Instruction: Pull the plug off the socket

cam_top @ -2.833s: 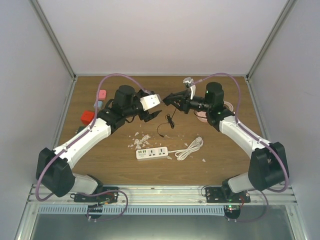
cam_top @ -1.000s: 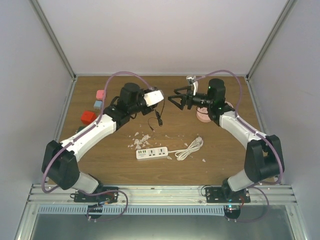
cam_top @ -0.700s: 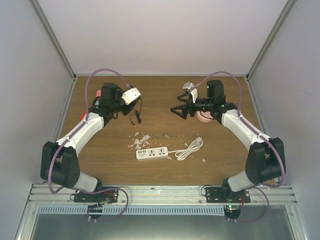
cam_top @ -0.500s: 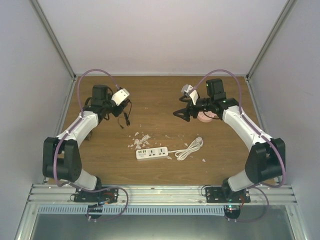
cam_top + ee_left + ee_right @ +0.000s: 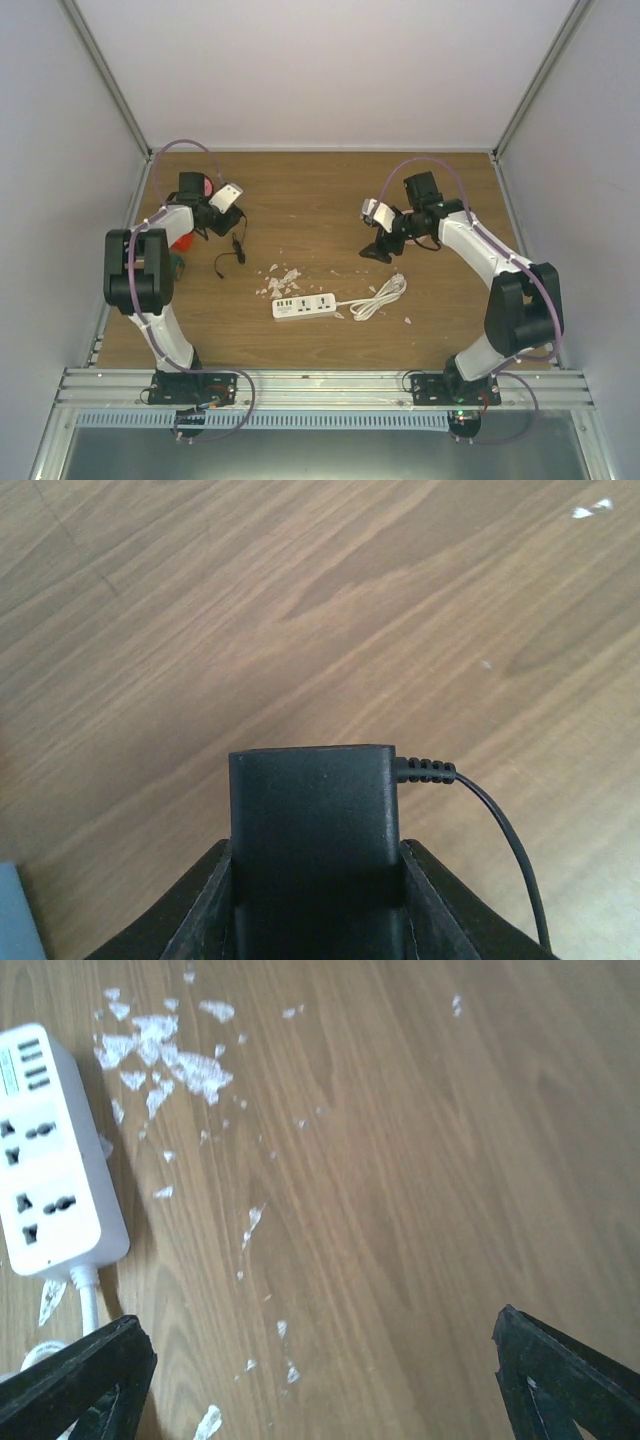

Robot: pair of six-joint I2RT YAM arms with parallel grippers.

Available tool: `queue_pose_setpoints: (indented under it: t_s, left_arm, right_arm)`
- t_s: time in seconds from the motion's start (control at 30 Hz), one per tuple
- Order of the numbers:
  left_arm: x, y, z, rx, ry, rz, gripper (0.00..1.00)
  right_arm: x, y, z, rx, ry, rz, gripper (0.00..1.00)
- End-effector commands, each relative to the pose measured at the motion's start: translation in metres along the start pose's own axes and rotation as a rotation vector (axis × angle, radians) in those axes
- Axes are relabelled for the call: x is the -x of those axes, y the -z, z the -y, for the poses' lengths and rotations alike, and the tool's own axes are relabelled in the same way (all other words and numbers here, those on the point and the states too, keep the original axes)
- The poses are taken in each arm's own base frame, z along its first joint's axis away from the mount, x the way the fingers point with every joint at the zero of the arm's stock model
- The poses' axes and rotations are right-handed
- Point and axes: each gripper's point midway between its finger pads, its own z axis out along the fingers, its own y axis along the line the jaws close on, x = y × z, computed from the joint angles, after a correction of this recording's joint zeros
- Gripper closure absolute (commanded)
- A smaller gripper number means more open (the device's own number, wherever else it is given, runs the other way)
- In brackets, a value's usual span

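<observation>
While the left gripper (image 5: 317, 890) pinches the black plug (image 5: 312, 810), the right gripper (image 5: 320, 1360) gapes near the socket (image 5: 50, 1175), its print unreadable.

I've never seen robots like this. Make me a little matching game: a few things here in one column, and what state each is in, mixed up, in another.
1. black plug
2. white power strip
3. right jaws
4. white scraps

A. wide open, holding nothing
B. lying flat, nothing plugged in
C. clamped in the left jaws
D. scattered in small bits

Pairs: 1-C, 2-B, 3-A, 4-D
</observation>
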Motion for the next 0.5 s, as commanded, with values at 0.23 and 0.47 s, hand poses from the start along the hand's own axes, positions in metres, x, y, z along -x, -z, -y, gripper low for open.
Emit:
queue_pose_setpoints:
  t_s: [0.23, 0.47]
  left_arm:
    - [0.013, -0.043, -0.031, 0.003, 0.071, -0.022, 0.77]
    - [0.006, -0.054, -0.036, 0.007, 0.074, -0.063, 0.66]
  right_arm:
    - [-0.078, -0.018, -0.037, 0.124, 0.155, -0.216, 0.13]
    - [-0.106, -0.022, -0.053, 0.180, 0.205, -0.296, 0.13]
